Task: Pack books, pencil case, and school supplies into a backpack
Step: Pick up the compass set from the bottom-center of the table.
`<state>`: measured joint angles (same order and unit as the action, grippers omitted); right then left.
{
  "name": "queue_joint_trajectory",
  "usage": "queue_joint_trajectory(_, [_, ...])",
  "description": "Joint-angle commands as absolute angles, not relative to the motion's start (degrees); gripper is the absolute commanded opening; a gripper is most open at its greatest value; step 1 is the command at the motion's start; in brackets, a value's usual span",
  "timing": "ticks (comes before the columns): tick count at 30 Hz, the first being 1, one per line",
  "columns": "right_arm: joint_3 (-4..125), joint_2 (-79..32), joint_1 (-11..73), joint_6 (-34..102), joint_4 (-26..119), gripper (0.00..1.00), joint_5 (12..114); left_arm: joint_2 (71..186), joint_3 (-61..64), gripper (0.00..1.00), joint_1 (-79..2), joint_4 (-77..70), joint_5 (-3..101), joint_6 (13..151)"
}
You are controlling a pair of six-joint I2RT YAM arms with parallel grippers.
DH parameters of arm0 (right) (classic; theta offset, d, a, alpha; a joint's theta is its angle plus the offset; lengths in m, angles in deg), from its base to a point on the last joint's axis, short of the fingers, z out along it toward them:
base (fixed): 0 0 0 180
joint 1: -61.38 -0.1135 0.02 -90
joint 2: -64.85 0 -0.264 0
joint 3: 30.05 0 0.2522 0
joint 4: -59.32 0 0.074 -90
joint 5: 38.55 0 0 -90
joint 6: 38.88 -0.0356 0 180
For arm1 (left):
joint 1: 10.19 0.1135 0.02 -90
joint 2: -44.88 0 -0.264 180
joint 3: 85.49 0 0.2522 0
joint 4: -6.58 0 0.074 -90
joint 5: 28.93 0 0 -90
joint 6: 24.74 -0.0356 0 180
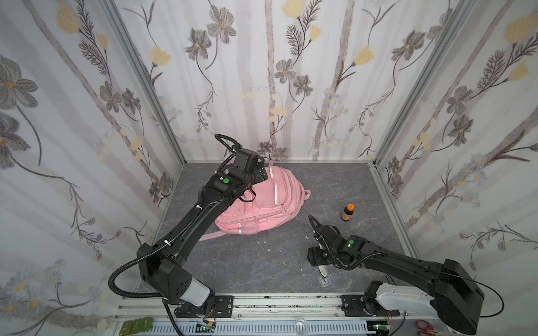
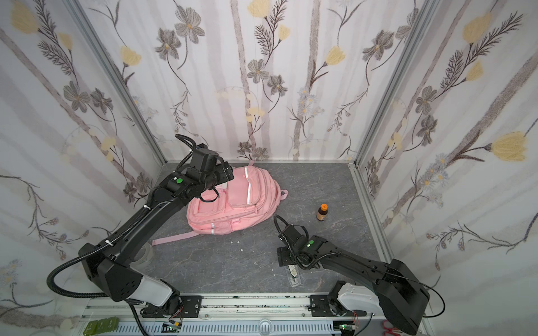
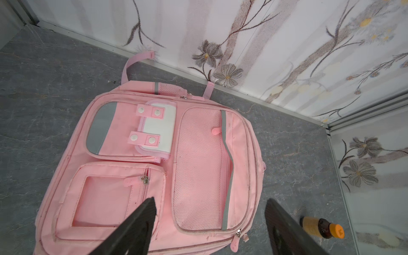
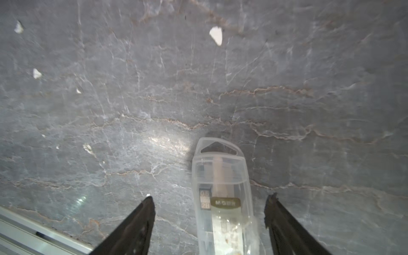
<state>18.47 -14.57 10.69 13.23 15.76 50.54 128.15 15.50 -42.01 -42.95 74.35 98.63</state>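
The pink backpack (image 1: 262,203) (image 2: 233,203) lies flat on the grey floor near the back wall, front pockets up. My left gripper (image 3: 209,199) hovers open over its mesh pocket (image 3: 198,165), holding nothing. The narrow clear plastic case (image 4: 220,187) (image 1: 323,275) (image 2: 294,275) lies on the floor at the front right. My right gripper (image 4: 210,196) is open just above the case, one finger on each side and neither touching it. A clear tape roll (image 2: 144,256) shows partly behind the left arm. The books and the pencil case are out of view.
A brown bottle with an orange cap (image 1: 348,212) (image 2: 322,213) (image 3: 320,227) stands right of the backpack. Small white scraps (image 1: 263,241) (image 4: 216,35) dot the floor. A pink strap (image 1: 208,236) trails toward the left arm. Flowered walls close in three sides.
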Motion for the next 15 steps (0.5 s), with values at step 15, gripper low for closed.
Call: queue_joint_trajectory(15, [20.01, -22.06, 5.17, 10.6, 12.88, 0.7, 44.28, 117.31, 6.02, 0.78, -42.5, -44.16, 78.2, 96.68])
